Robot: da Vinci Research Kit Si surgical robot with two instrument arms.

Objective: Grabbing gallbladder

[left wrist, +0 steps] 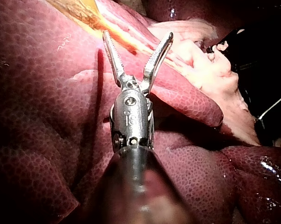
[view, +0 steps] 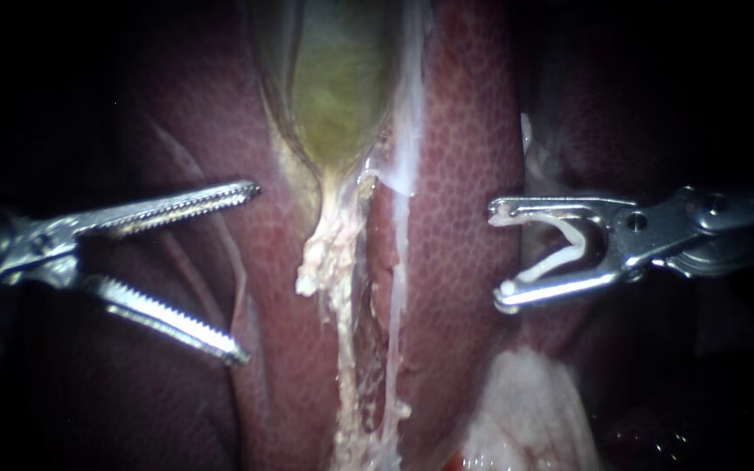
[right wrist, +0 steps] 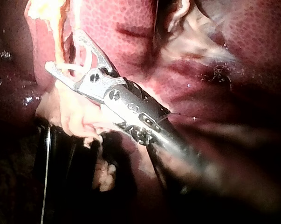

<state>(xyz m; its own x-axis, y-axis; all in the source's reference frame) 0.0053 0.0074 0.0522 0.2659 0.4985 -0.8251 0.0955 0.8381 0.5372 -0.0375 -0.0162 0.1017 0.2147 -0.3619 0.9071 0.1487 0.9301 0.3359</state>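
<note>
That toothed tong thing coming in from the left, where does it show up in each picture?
Endoscope view: the left instrument enters from the left, end effector open, apart from the gallbladder.
Left wrist view: the left instrument rises from the bottom edge, open over the liver.
Right wrist view: not in it; only the right instrument, holding a white clip.
Shared landmark: the mottled red liver.

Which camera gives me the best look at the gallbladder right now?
The endoscope view: the gallbladder shows as a greenish sac tapering to a point, set in the liver. The left wrist view catches only a yellowish sliver of it, cut off at the view's edge. The right wrist view shows no part I can identify.
</note>
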